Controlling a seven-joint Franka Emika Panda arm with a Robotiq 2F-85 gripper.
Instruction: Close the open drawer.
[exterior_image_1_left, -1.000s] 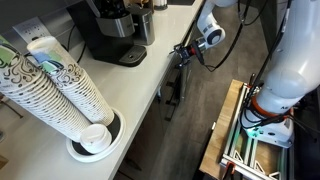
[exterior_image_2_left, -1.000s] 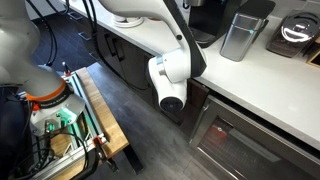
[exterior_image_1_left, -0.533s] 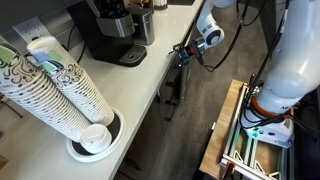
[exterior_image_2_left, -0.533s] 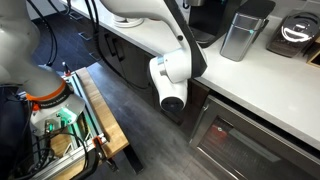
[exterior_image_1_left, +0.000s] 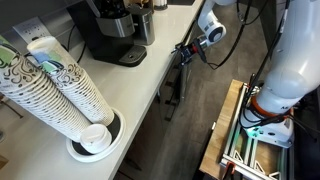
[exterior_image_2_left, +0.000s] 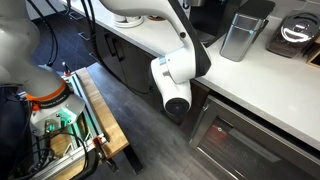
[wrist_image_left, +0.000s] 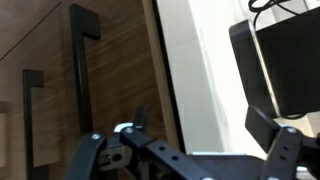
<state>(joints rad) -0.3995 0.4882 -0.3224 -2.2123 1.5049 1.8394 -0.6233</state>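
The fridge (exterior_image_2_left: 238, 143) shows in an exterior view at the lower right under the white counter. It stands closed, with a pale rim, a dark panel and a small orange-red patch inside. My gripper (exterior_image_1_left: 184, 50) is at the counter's front edge, with the white wrist (exterior_image_2_left: 174, 86) just beside the fridge's near end. In the wrist view the gripper (wrist_image_left: 185, 158) is open and empty, its fingers spread wide. It faces brown cabinet fronts with dark bar handles (wrist_image_left: 84, 70) and the white counter edge (wrist_image_left: 205, 70). I cannot tell whether it touches the fridge.
On the counter (exterior_image_1_left: 135, 85) stand stacks of paper cups (exterior_image_1_left: 55, 85), a black coffee machine (exterior_image_1_left: 110, 30) and a steel canister (exterior_image_2_left: 243, 33). The robot's base and a wooden pallet (exterior_image_2_left: 95, 110) stand on the grey floor in front of the cabinets.
The wrist has shifted slightly towards the counter and the fridge. The gripper stays open and the fridge shows no clear movement.
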